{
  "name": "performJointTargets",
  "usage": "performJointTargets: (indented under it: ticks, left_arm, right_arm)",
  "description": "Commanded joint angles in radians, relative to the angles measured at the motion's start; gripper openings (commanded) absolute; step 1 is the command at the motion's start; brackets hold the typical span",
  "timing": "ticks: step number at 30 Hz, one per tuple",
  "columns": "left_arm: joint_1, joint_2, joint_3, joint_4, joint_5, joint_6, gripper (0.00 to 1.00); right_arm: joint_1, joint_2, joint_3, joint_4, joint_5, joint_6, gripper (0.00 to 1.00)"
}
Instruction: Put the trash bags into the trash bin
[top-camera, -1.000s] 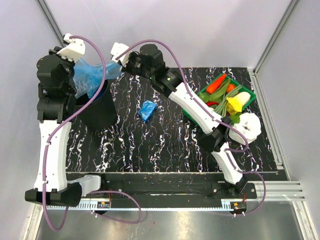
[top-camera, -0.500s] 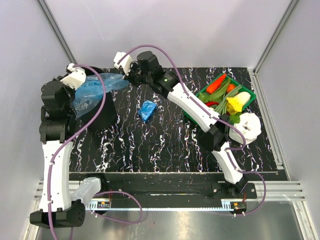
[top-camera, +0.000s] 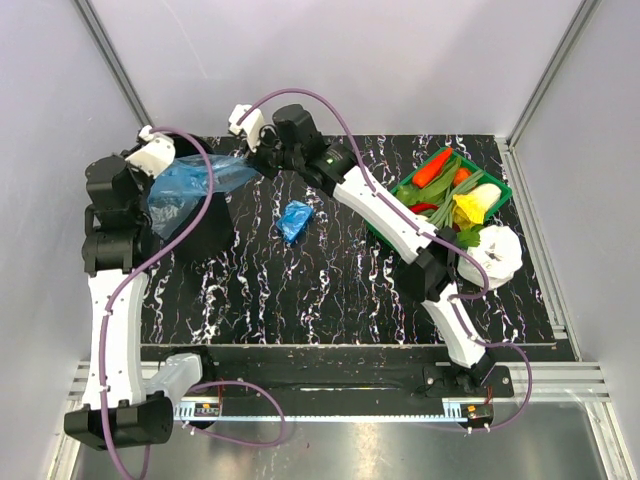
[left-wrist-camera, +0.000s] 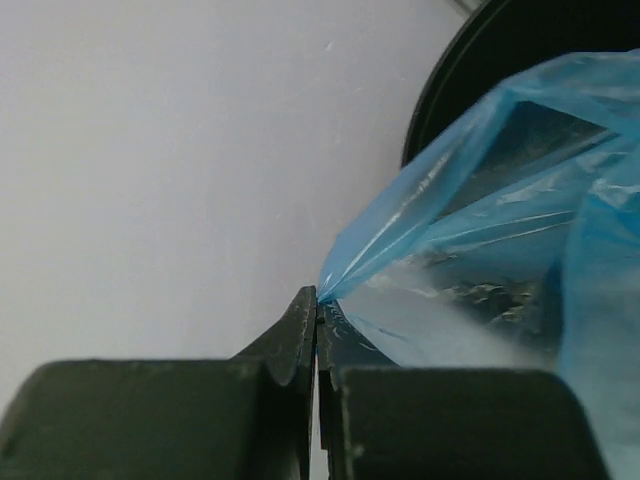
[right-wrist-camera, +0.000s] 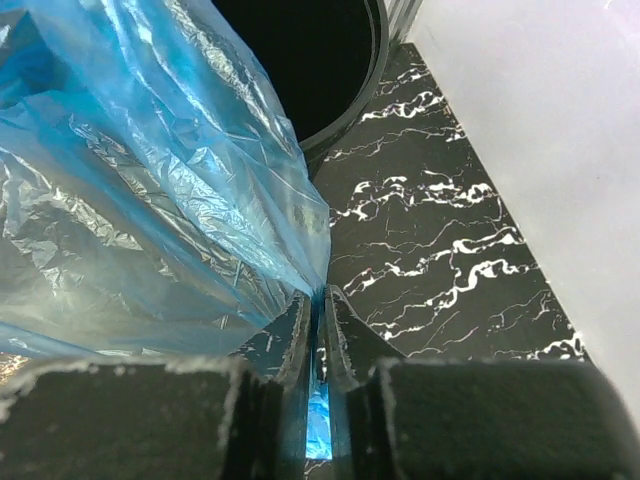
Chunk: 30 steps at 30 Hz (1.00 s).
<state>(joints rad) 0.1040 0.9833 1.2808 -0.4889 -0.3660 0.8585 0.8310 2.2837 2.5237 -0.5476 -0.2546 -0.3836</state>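
A translucent blue trash bag (top-camera: 190, 185) is stretched as a sheet over the black trash bin (top-camera: 205, 228) at the table's far left. My left gripper (top-camera: 160, 160) is shut on the bag's left corner; in the left wrist view its tips (left-wrist-camera: 318, 300) pinch the film (left-wrist-camera: 480, 200) beside the bin's rim (left-wrist-camera: 440, 90). My right gripper (top-camera: 252, 165) holds the opposite corner: its jaws (right-wrist-camera: 320, 295) stand a thin slit apart with the film (right-wrist-camera: 150, 200) running between them, just beside the bin's rim (right-wrist-camera: 376, 70). A second trash bag, a blue wad (top-camera: 295, 222), lies on the table.
A green tray (top-camera: 500, 190) of vegetables stands at the far right, with a white crumpled plastic lump (top-camera: 495, 250) beside it. Grey walls close in behind and left of the bin. The black marbled tabletop (top-camera: 330, 290) spreads between the bin and the tray.
The left arm has shifted and lowered its corner of the bag toward the bin. The right jaws now show a thin slit between them.
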Motion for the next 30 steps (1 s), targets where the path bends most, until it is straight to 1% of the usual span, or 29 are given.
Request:
performJointTargets:
  ticks: [1, 4, 7, 10, 18, 21, 23, 28, 30]
  left_arm:
    - [0.005, 0.026, -0.009, -0.02, 0.128, -0.012, 0.0]
    - [0.005, 0.026, -0.012, -0.08, 0.199, -0.021, 0.0]
    - [0.005, 0.018, -0.015, -0.128, 0.22, -0.039, 0.0]
    - [0.005, -0.006, -0.049, -0.132, 0.223, -0.033, 0.0]
    - [0.005, -0.012, -0.087, -0.209, 0.193, 0.004, 0.09]
    - [0.006, -0.009, -0.095, -0.212, 0.185, 0.013, 0.14]
    - [0.008, 0.0, -0.09, -0.217, 0.184, 0.017, 0.2]
    - [0.011, 0.031, -0.063, -0.237, 0.16, 0.039, 0.29]
    - [0.013, 0.037, -0.048, -0.249, 0.174, 0.046, 0.39]
  right_arm:
    - [-0.003, 0.034, 0.049, 0.021, -0.018, 0.041, 0.13]
    - [-0.003, 0.025, 0.031, 0.026, -0.025, 0.051, 0.11]
    - [-0.003, -0.003, -0.032, 0.06, -0.018, 0.054, 0.09]
    - [-0.003, -0.016, -0.071, 0.074, -0.015, 0.037, 0.09]
    - [-0.001, -0.039, -0.173, 0.1, 0.026, -0.021, 0.09]
    - [-0.001, -0.044, -0.21, 0.121, 0.035, -0.031, 0.15]
    - [-0.001, -0.035, -0.206, 0.121, 0.044, -0.034, 0.2]
    - [-0.003, 0.003, -0.117, 0.097, 0.074, -0.041, 0.31]
    - [-0.001, 0.02, -0.059, 0.078, 0.074, -0.043, 0.34]
